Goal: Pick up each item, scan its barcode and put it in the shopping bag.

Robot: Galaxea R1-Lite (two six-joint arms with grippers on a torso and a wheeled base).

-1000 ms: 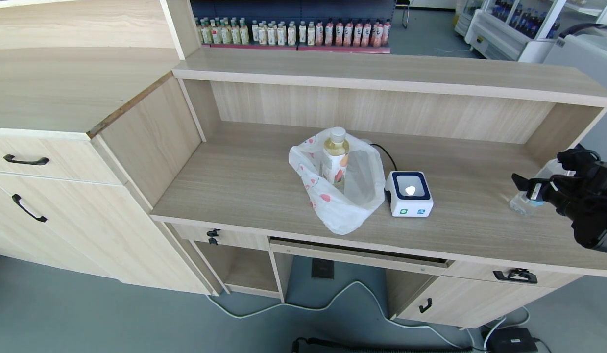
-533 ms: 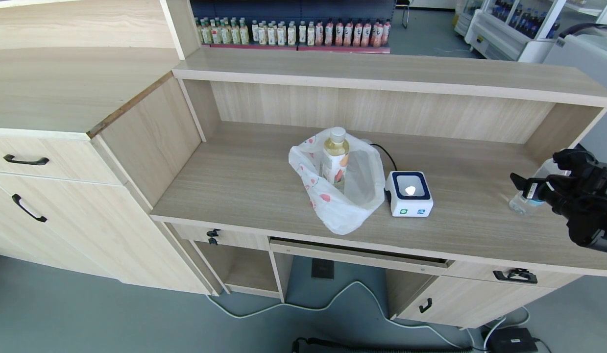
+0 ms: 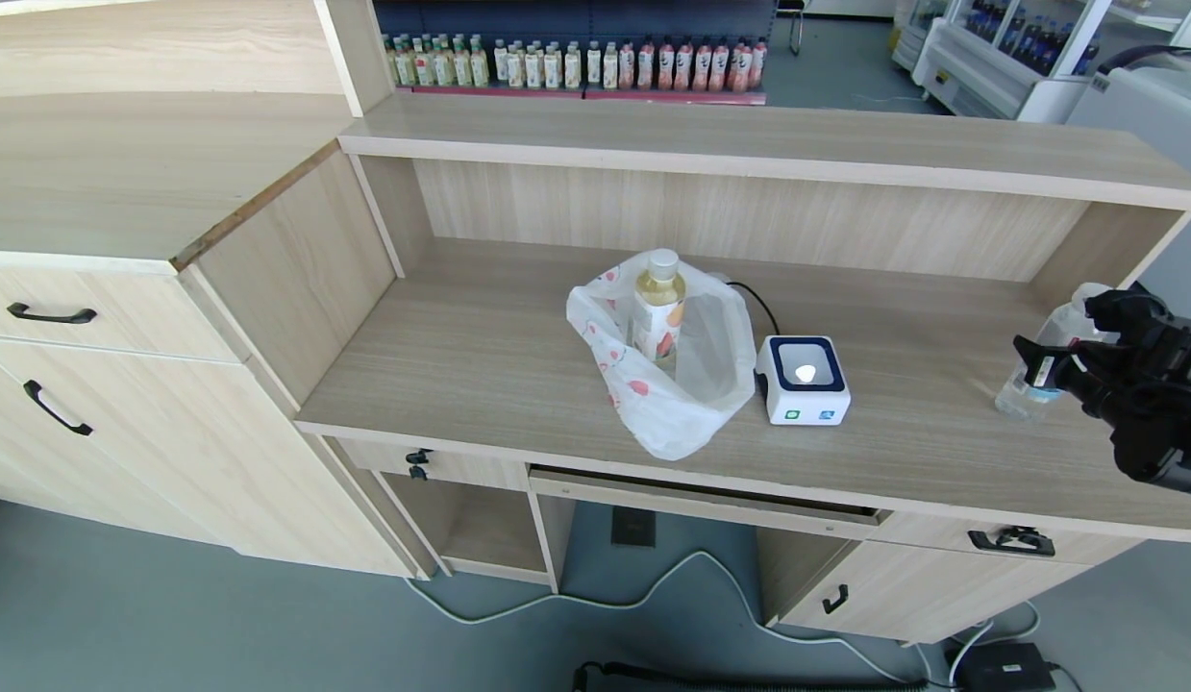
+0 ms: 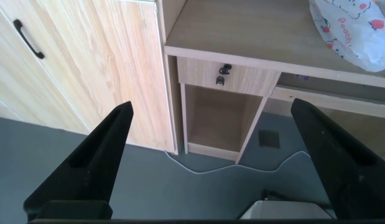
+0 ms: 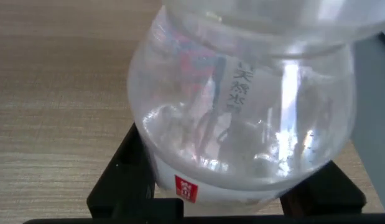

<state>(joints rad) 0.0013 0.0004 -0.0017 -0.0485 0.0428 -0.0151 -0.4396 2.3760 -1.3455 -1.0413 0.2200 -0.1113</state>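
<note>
A clear plastic water bottle (image 3: 1023, 394) stands tilted at the far right of the counter, its base low over the wood. My right gripper (image 3: 1047, 370) is shut on it from the side. In the right wrist view the bottle (image 5: 242, 106) sits between the two black fingers (image 5: 124, 183). The white shopping bag (image 3: 672, 404) with red prints sits mid-counter, with a yellow tea bottle (image 3: 658, 298) upright inside. My left gripper (image 4: 204, 162) hangs open and empty above counter height, in front of the lower cabinet.
A white barcode scanner (image 3: 803, 380) sits just right of the bag, its cable running back to the rear wall. A raised shelf (image 3: 749, 144) overhangs the back of the counter. Drawers (image 3: 52, 312) stand at the left. A corner of the bag (image 4: 351, 31) lies on the counter's edge.
The right gripper has drawn slightly right and back with the water bottle. The bottle now stands more upright, its upper end showing above the gripper.
</note>
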